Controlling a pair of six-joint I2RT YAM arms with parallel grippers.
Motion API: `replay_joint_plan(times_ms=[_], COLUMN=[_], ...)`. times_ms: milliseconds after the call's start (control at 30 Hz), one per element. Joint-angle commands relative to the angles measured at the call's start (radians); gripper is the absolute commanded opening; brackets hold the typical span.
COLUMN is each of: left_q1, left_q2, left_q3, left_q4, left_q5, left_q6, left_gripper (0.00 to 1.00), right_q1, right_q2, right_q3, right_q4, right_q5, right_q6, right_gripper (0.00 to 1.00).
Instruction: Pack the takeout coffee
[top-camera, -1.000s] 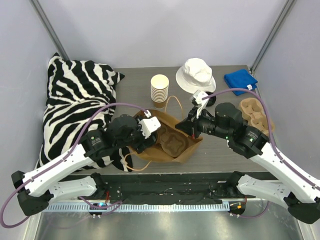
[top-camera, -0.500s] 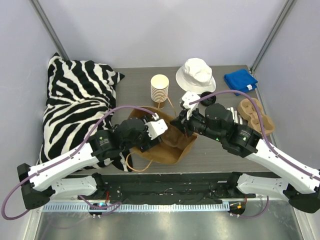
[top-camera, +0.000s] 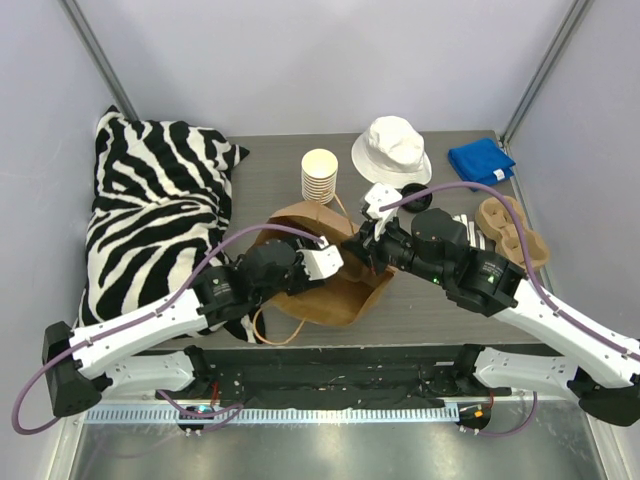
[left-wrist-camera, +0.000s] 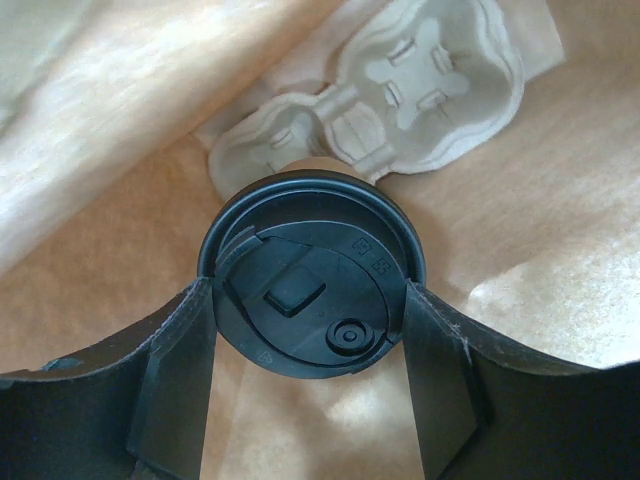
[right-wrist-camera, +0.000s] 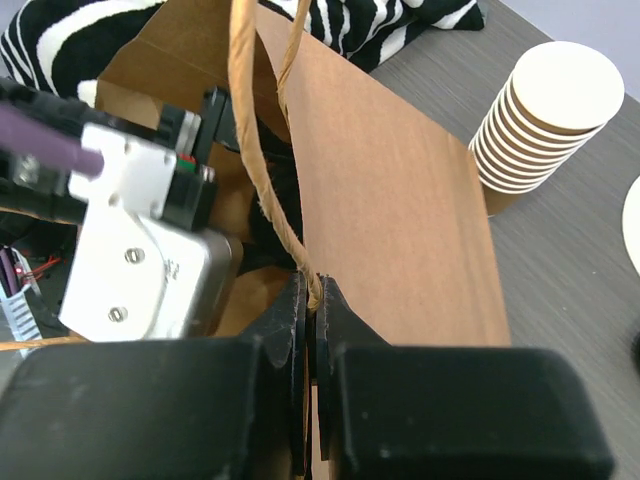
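The takeout coffee (left-wrist-camera: 312, 270), seen from above as a black lid over a brown cup, sits between the fingers of my left gripper (left-wrist-camera: 308, 300), which is shut on it. It hangs inside the brown paper bag (top-camera: 335, 295), just above a pulp cup carrier (left-wrist-camera: 430, 80) lying on the bag's floor. In the top view my left gripper (top-camera: 318, 268) reaches into the bag mouth and the cup is hidden. My right gripper (right-wrist-camera: 314, 295) is shut on the bag's rim at the base of the twine handle (right-wrist-camera: 262, 170), holding the bag (right-wrist-camera: 400, 200) open; it also shows in the top view (top-camera: 362, 248).
A stack of lidless paper cups (top-camera: 319, 178) stands just behind the bag. A white bucket hat (top-camera: 391, 148), a blue cloth (top-camera: 481, 160) and a second pulp carrier (top-camera: 510, 225) lie at the back right. A zebra pillow (top-camera: 155, 210) fills the left side.
My right gripper moved only a little, still holding the bag's rim. My left gripper moved right, deeper into the bag, with the coffee.
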Motion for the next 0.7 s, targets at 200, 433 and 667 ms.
replay_joint_plan(times_ms=[200,433,667], left_q1=[-0.003,-0.003,-0.003], left_q2=[-0.019,-0.105,-0.048], left_q3=[-0.047,-0.08,-0.07], left_q4=[0.24,0.115,0.019], left_q5=[0.077,0.295,0.312], left_q6=[0.194,0.342,0.398], left_gripper=[0.0,0.0,0.0], right_q1=[-0.015,-0.043,-0.043], right_q2=[0.0,-0.002,-0.015], right_q3=[0.038,0.046,0.029], right_q4=[0.102,0.098,0.098], right_q5=[-0.034,-0.075,-0.144], right_q6=[0.096,0.105,0.066], right_gripper=[0.01,0.01,0.01])
